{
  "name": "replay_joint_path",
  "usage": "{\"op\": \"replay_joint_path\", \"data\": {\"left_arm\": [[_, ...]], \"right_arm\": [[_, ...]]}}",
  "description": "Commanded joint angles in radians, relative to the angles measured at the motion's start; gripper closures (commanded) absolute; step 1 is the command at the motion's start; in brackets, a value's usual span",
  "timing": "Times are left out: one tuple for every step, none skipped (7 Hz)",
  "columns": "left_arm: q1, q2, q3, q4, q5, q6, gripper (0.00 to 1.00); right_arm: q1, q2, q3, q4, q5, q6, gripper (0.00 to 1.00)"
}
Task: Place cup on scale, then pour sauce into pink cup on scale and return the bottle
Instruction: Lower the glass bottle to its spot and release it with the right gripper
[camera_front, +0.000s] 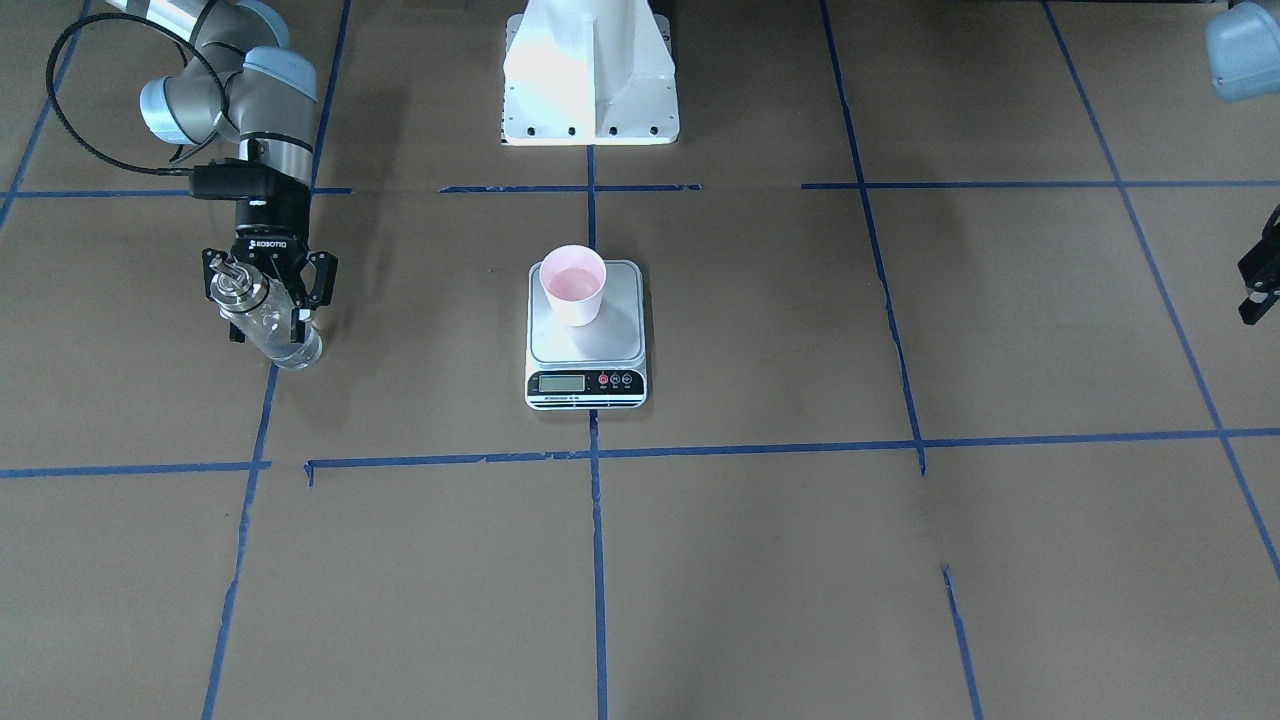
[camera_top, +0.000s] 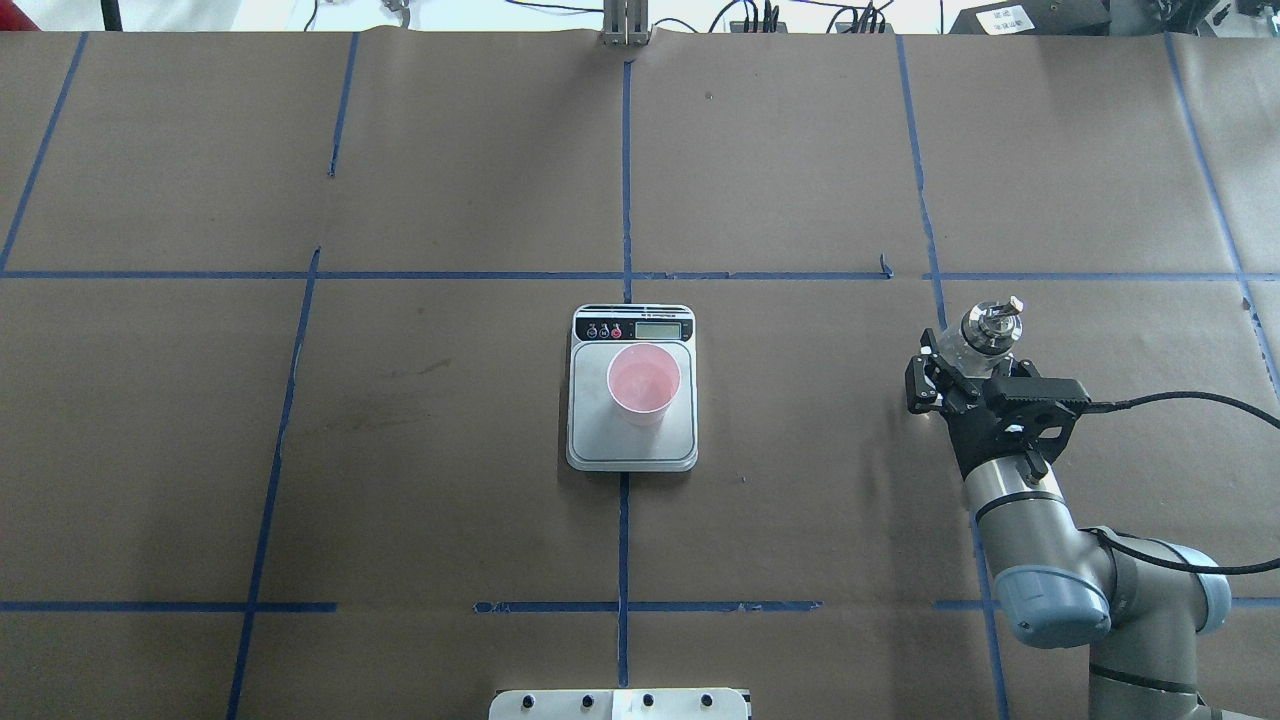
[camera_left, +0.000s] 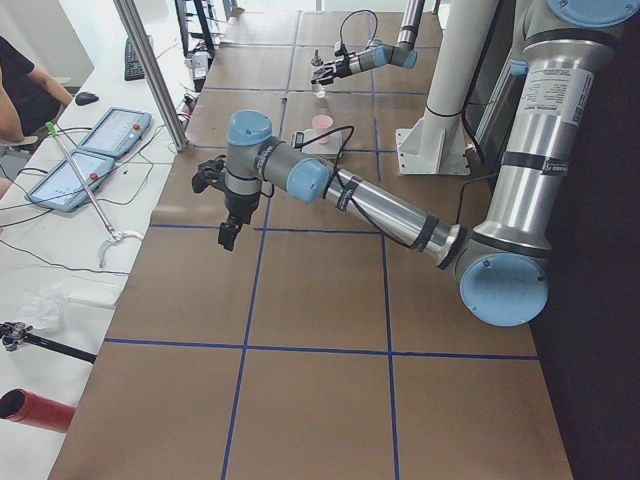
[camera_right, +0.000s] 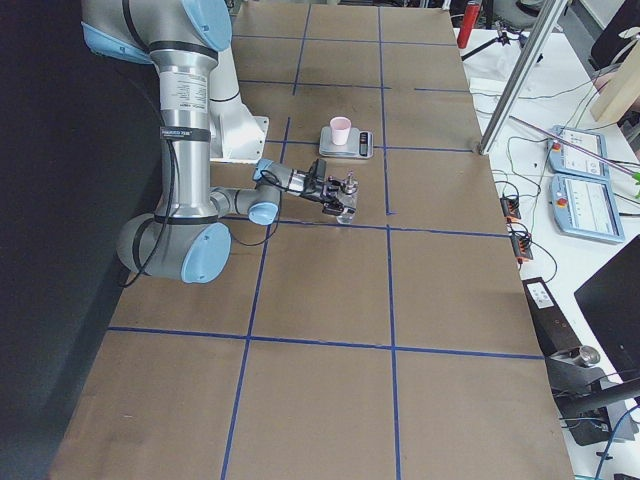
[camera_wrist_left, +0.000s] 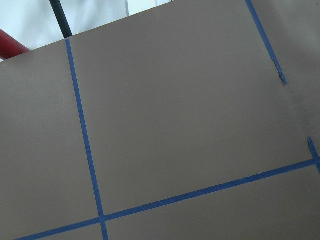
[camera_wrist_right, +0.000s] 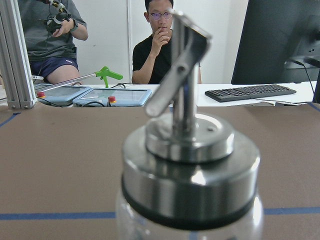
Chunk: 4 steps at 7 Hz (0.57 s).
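The pink cup (camera_front: 572, 285) stands upright on the scale (camera_front: 620, 340), on the half of the platform nearer the robot; both also show in the overhead view, cup (camera_top: 644, 380) and scale (camera_top: 590, 440). My right gripper (camera_front: 268, 325) is shut on the clear glass bottle (camera_front: 262, 312) well off to my right of the scale, with the bottle upright at table level. Its silver spout top (camera_wrist_right: 190, 150) fills the right wrist view. Clear sauce (camera_front: 292, 350) shows in the bottle's bottom. My left gripper (camera_front: 1258, 290) is cut off at the view's edge, far from the scale.
The white robot base (camera_front: 590, 90) stands behind the scale. Blue tape lines (camera_front: 600, 450) cross the brown table. Two operators (camera_wrist_right: 165, 45) are beyond the table's far edge, with tablets and a keyboard (camera_wrist_right: 250, 91).
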Motion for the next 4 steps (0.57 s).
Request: {"op": "replay_joint_path", "data": {"left_arm": [[-0.001,-0.001,-0.001,0.002,-0.001,-0.002,0.00],[-0.003,-0.001,-0.001,0.002,-0.001,-0.002,0.00],[-0.006,-0.001,0.000,0.002,-0.001,-0.003,0.00],[-0.006,-0.001,0.000,0.002,-0.001,-0.006,0.00]], "right_arm": [[-0.002,-0.001,-0.005,0.003,-0.013,0.003,0.01],[-0.008,-0.001,-0.004,0.003,-0.027,0.002,0.00],[-0.011,0.001,-0.002,0.007,-0.030,0.002,0.00],[-0.026,-0.004,-0.001,0.044,-0.049,0.000,0.00]]}}
